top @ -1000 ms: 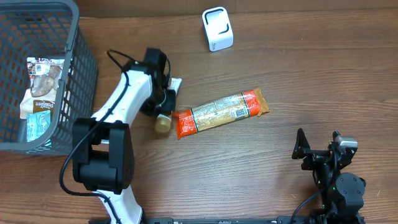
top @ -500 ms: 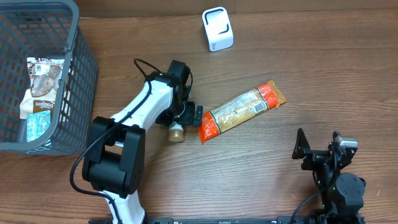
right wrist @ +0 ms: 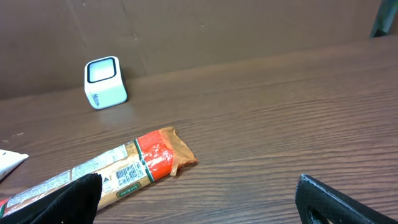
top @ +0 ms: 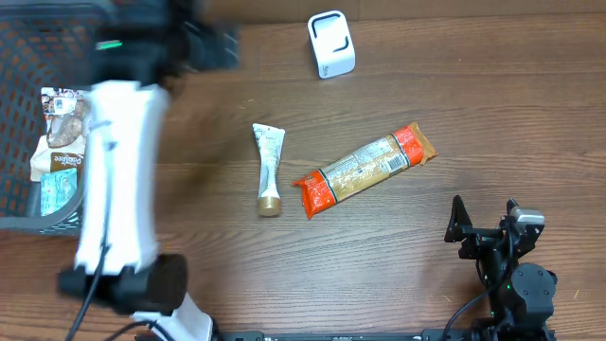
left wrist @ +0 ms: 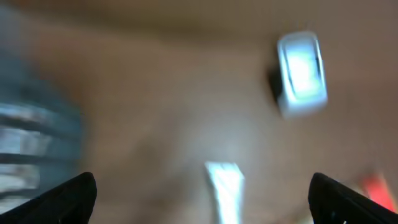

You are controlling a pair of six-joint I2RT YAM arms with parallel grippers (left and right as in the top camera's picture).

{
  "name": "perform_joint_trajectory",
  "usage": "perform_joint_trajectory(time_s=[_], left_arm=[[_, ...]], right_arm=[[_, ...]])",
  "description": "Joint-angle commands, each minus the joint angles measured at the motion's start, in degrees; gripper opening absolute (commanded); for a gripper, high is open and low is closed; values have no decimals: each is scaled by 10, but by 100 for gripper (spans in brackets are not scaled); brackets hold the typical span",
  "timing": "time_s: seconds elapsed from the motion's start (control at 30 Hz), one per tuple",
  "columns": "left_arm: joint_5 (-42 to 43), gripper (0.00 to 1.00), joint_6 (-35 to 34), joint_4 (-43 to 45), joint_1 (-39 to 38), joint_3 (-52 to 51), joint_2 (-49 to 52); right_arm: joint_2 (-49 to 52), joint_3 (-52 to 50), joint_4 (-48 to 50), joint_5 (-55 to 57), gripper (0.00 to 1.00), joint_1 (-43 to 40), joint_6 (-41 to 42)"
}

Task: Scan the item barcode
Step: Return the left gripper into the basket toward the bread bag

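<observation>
Overhead, my left arm is a motion smear down the left side, its tip at the far end of the grey basket. My right fingers sit parked at the near right, well apart from everything. The snack packet lies in the middle of the worktop, with the tube just beside its left end. The white scanner stands beyond both. Nothing is held.

Left wrist: my left fingers are spread wide with nothing gripped. They hang above the blurred tube, with the scanner off to the far right and basket mesh at the left. The blur hides every label.

Right wrist: my right fingers are apart too, and empty. This view shows the packet's barcode, face up near the orange end. It shows just the tube's tip and no basket.

To scan well, I judge I should grip the packet by an edge, clear of that barcode. Then I would lift it, turn the printed patch squarely toward the scanner's window and hold it steady rather than sweep. Whether the packet, the tube or something in the basket is due, I cannot tell.
</observation>
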Motion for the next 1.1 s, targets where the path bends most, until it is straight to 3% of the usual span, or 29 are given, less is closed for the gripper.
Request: perform_joint_trajectory(time_s=[0.0,0.27,0.43,0.77,1.07], left_arm=[[-67,100,43,-1,88,73,-17],[-70,100,102,33,262,69,19],[11,100,102,70,322,15,49],[16,100,120,225,351,-172,96],[37,100,167,301,351,-215,190]], right_arm=[[-5,4,-10,4,100,-2,1],[-5,4,-10,4,100,-2,1],[-5,4,-10,4,100,-2,1],[-5,4,-10,4,100,-2,1],[-5,4,-10,4,100,-2,1]])
